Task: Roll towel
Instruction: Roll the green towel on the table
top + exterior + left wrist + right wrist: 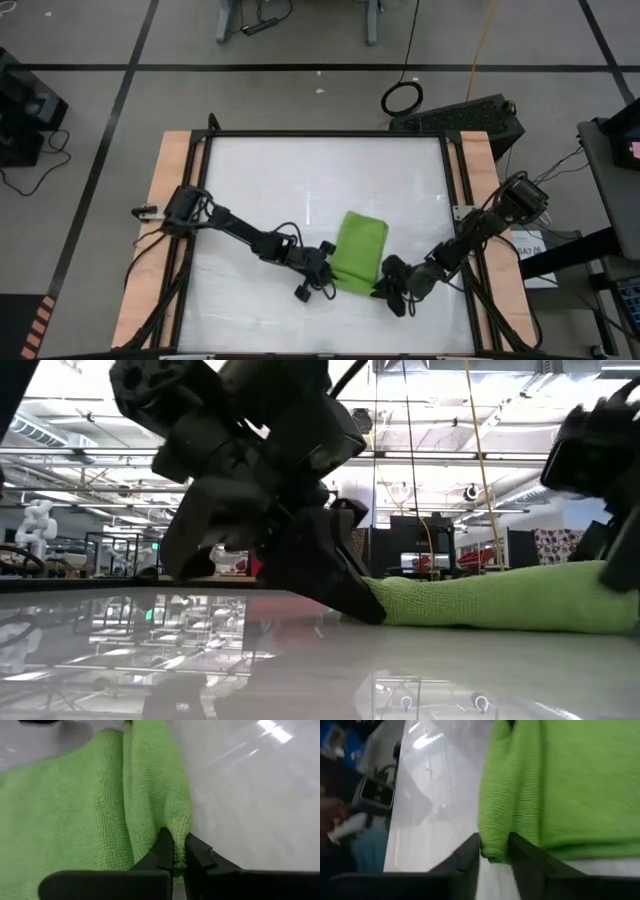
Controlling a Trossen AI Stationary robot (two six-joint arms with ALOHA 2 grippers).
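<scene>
The lime-green towel (358, 250) lies folded on the white table, its long side running from far to near, a little right of the middle. My left gripper (333, 279) is at the towel's near left corner and is shut on it (179, 857). My right gripper (384, 286) is at the near right corner, with the towel's thick edge between its fingers (494, 855). In the low view the towel (500, 600) rests flat and low on the table, and my left gripper's tip (372, 610) is at its end. My left gripper pinches a raised fold at the towel's near left corner (180, 832) between its two fingers. It comes slanting down from the table's left. The fold runs away from the fingers as a ridge; the rest of the towel lies on the table. My right gripper has the towel's rounded edge at the near right corner (492, 837) between its two fingers, which stand a little apart on either side of it. It slants down from the table's right. The towel rests on the table.
Wooden rails (170, 200) and a black frame (330, 134) border the white table. There is bare table surface (270, 180) on the far and left sides. A black box (470, 115) and a cable coil (402, 98) lie on the floor beyond the far edge.
</scene>
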